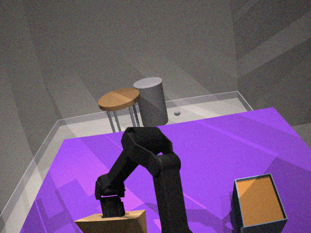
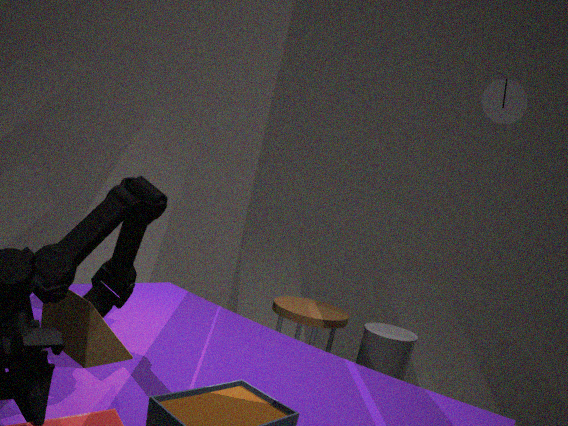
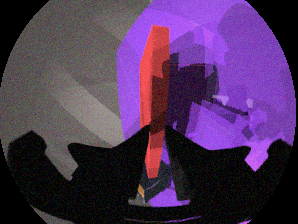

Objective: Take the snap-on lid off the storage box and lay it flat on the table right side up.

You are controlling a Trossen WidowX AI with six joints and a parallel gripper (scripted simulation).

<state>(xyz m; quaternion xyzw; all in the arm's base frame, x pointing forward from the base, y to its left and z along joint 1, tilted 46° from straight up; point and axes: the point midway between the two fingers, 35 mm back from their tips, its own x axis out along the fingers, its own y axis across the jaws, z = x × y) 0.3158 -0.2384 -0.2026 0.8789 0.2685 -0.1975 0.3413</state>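
The storage box (image 1: 261, 231) (image 2: 154, 416) has blue-grey walls and stands open, with its orange inside showing; a small part of it shows at the bottom of the wrist view. My gripper (image 2: 36, 421) (image 3: 157, 128) is shut on the red lid (image 2: 102, 419) (image 3: 146, 90). In the wrist view the lid is a narrow strip, seen nearly edge-on, running out from between the fingertips. In the exterior view the lid is off the box, to its left, and cut off by the frame's bottom edge. Its underside and any contact with the table are hidden. The top view does not show the fingers.
A wooden wedge-shaped block (image 1: 140, 225) (image 2: 75, 332) stands on the purple table (image 1: 213, 153) (image 2: 280, 370) by the arm. Beyond the table edge are a round wooden stool (image 1: 119, 99) (image 2: 310, 311) and a grey cylinder (image 1: 153, 105) (image 2: 386, 350).
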